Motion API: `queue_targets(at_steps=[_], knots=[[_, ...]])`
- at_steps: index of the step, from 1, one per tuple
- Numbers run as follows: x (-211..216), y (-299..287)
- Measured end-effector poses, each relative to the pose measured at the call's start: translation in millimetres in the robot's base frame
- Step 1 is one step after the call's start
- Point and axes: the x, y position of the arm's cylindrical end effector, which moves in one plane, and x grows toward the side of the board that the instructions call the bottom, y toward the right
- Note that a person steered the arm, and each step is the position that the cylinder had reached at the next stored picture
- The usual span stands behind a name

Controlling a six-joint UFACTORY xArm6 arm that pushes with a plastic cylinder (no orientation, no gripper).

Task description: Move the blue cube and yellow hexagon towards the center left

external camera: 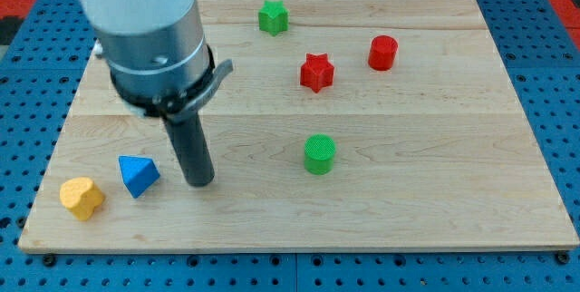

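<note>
A blue block point(138, 175), which looks like a triangular wedge, lies near the view's bottom left of the wooden board point(435, 147). A yellow heart-like block point(82, 198) lies just to its left and a little lower. No blue cube or yellow hexagon can be made out as such. My tip point(200, 183) rests on the board just to the right of the blue block, a short gap apart from it. The arm's grey body hides part of the board's upper left.
A green star block point(273, 17) lies at the top centre. A red star block point(316, 73) and a red cylinder point(383, 53) lie at the upper right. A green cylinder point(319, 154) lies right of centre.
</note>
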Motion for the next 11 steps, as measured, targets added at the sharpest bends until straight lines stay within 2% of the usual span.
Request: queue_targets(at_steps=[2, 3, 4, 5, 6, 7, 9, 10, 11], knots=[[-22, -56], [-17, -94], [-75, -61], [-173, -25], [-248, -7], [-304, -48], [-222, -90], [-169, -91], [-139, -90]])
